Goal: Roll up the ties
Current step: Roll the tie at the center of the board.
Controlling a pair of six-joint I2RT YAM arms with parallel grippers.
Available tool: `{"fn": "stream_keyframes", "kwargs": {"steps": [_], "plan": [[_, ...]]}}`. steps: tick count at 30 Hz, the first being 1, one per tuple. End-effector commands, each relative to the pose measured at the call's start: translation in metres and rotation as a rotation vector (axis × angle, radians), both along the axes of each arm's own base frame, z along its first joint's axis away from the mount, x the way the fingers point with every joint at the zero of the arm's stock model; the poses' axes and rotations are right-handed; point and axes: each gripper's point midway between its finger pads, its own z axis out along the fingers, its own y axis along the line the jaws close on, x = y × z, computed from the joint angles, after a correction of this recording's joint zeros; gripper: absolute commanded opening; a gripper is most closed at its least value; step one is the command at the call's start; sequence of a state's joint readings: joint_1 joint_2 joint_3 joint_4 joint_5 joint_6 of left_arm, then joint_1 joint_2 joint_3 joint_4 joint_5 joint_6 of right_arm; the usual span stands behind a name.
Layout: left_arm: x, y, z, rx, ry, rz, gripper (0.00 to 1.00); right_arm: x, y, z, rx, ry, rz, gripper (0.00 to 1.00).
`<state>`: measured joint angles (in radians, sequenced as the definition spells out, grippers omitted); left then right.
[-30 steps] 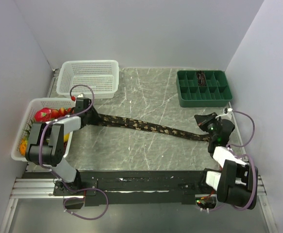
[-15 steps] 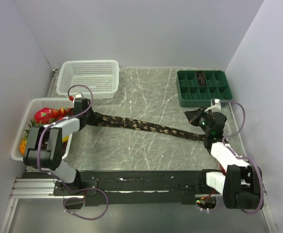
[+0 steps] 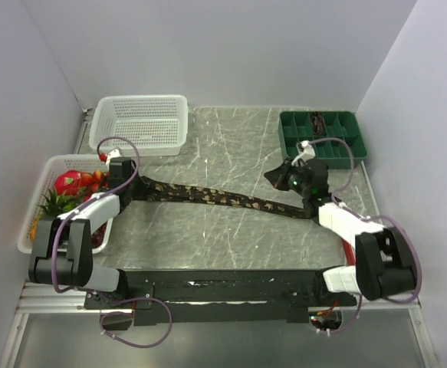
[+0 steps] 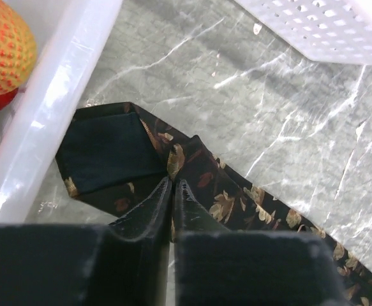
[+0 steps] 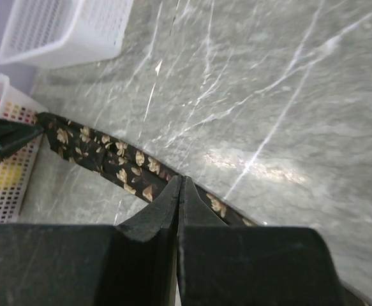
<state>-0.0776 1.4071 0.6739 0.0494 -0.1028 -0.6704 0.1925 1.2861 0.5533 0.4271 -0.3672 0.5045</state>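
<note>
One tie (image 3: 215, 198) lies stretched flat across the marble table (image 3: 231, 146), its broad end at the left edge beside the fruit basket (image 3: 33, 218), its narrow end toward the right edge below the green tray (image 3: 286, 157). The left gripper (image 4: 173, 186) pinches the broad end with its jaws nearly together. The right gripper (image 5: 180, 182) has its jaws closed in the air above the table, clear of the tie; it grips no cloth. No coil is formed, so the tie seems only laid out. Next, one end should be turned over itself while the other end keeps the tie taut.
</note>
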Motion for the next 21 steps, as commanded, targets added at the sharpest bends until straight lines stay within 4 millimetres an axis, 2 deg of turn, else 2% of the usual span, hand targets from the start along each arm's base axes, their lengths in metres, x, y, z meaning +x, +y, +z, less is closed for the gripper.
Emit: {"fn": "stream_keyframes", "kwargs": {"steps": [1, 2, 3, 4, 10, 12, 13, 15, 16, 17, 18, 19, 20, 21], "plan": [[0.014, -0.004, 0.004, -0.008, -0.002, -0.029, 0.32, 0.013, 0.022, 0.007, -0.023, -0.014, 0.064, 0.00], [0.017, -0.005, 0.003, -0.013, -0.008, -0.034, 0.38, 0.013, 0.024, 0.003, -0.019, -0.004, 0.067, 0.00], [0.018, -0.007, 0.001, -0.018, -0.005, -0.038, 0.50, 0.013, 0.026, 0.003, -0.009, 0.001, 0.070, 0.00], [0.019, -0.007, -0.003, -0.019, 0.004, -0.038, 0.52, 0.012, 0.030, 0.002, -0.006, 0.002, 0.081, 0.00], [0.020, -0.005, -0.010, -0.014, 0.029, -0.031, 0.49, 0.017, 0.049, -0.003, -0.055, 0.032, 0.149, 0.00], [0.017, -0.006, -0.008, -0.015, 0.029, -0.032, 0.52, 0.015, 0.070, 0.002, -0.096, 0.019, 0.213, 0.00], [0.015, -0.006, -0.003, -0.018, 0.017, -0.034, 0.54, 0.015, 0.077, -0.002, -0.118, 0.030, 0.231, 0.00], [0.013, -0.008, 0.003, -0.025, 0.011, -0.041, 0.64, 0.008, 0.106, 0.005, -0.173, 0.007, 0.320, 0.00], [0.010, -0.008, 0.007, -0.027, 0.006, -0.043, 0.66, 0.008, 0.115, -0.003, -0.205, 0.023, 0.341, 0.00], [0.010, -0.009, 0.009, -0.028, 0.005, -0.046, 0.67, 0.015, 0.127, 0.008, -0.234, -0.016, 0.369, 0.00], [0.008, -0.008, 0.009, -0.025, 0.006, -0.047, 0.69, 0.001, 0.145, 0.000, -0.271, 0.014, 0.429, 0.00], [0.007, -0.007, 0.013, -0.024, -0.001, -0.043, 0.70, 0.002, 0.152, -0.005, -0.303, 0.027, 0.443, 0.00], [0.002, -0.006, 0.009, -0.019, 0.021, -0.041, 0.71, 0.013, 0.168, -0.006, -0.337, 0.019, 0.461, 0.00], [0.002, -0.005, 0.010, -0.015, 0.021, -0.039, 0.72, 0.000, 0.176, -0.023, -0.390, 0.085, 0.504, 0.00]]}}
